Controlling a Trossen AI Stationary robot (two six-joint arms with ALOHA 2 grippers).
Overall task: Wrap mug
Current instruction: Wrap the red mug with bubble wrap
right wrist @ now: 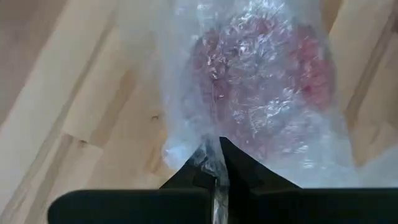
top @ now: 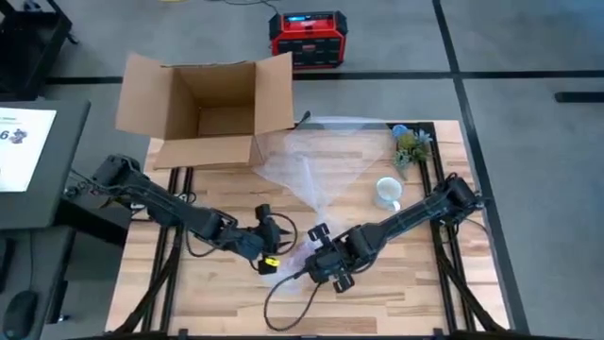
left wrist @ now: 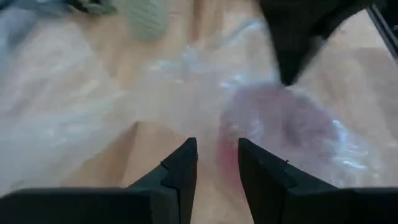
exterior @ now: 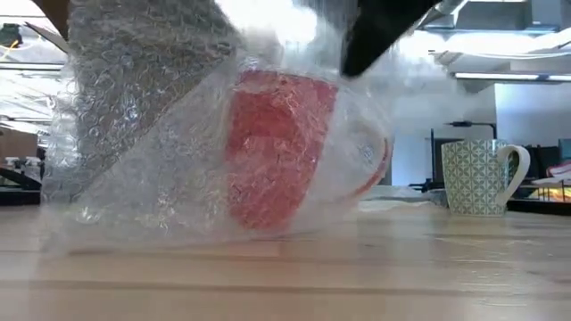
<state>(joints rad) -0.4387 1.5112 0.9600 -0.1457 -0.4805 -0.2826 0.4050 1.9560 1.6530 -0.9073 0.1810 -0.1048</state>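
My table (top: 425, 283): light wooden planks on a dark frame. Resting on it:
- open cardboard box (top: 212, 109), far left corner;
- clear bubble wrap sheet (top: 321, 156), spread across the far middle;
- patterned white mug (top: 387, 193), upright, right of centre;
- small green plant (top: 411, 146), far right;
- red mug (exterior: 277, 147) bundled in bubble wrap, near centre.

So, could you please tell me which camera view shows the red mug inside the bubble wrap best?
The low view: the red mug shows side-on through the bubble wrap, handle included. The right wrist view shows only a red blur under the wrap that the right gripper pinches. The left wrist view shows a faint pink patch. The high view barely shows it.
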